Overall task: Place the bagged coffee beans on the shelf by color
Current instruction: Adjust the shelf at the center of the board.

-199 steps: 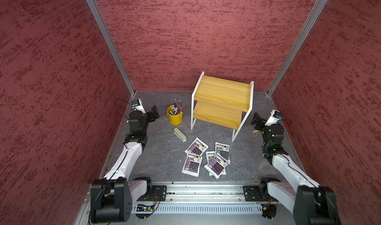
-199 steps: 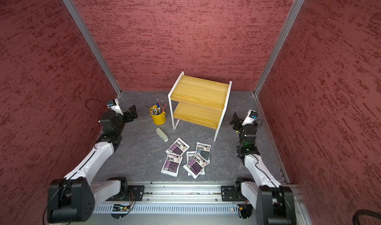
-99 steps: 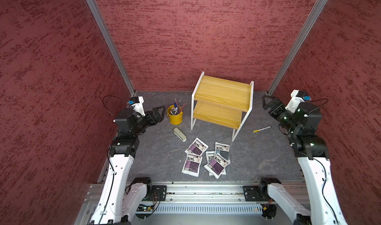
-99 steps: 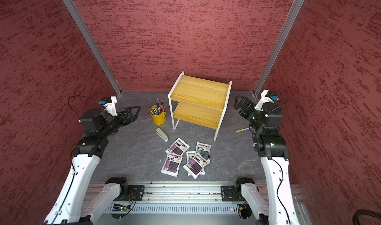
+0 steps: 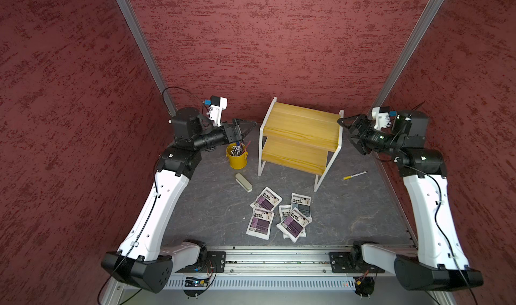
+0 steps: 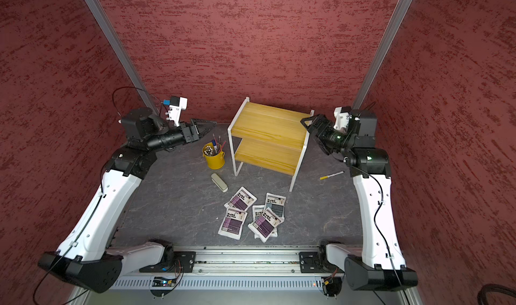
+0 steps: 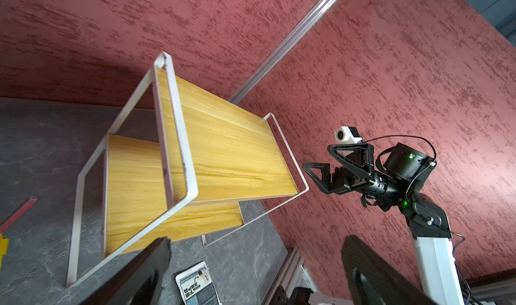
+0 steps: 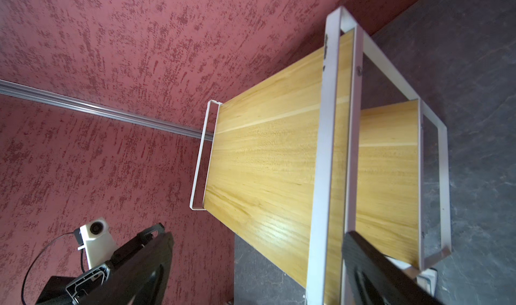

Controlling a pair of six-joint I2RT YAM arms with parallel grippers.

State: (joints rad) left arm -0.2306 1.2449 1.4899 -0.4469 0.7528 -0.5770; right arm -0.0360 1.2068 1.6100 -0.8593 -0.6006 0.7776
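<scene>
Left gripper (image 5: 247, 129): jaws spread wide, nothing held, raised above a yellow metal bucket of pens (image 5: 236, 157). Right gripper (image 5: 344, 131): likewise spread and empty, level with the upper board of the two-tier rack of yellow-wood boards on a white metal frame (image 5: 300, 122), at its right end. The flat white pouches of coffee beans with purple or grey-blue panels (image 5: 259, 224) lie clustered, some overlapping, on the dark grey table (image 5: 212, 205) in front of the rack. A pale oblong case (image 5: 243, 182) lies near them.

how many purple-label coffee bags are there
3 purple, on the table before the shelf: back bag nearest the pale case, front bag just robot-side of it, top bag on the overlapping pile. Bags under it are partly covered, so another could hide.
</scene>
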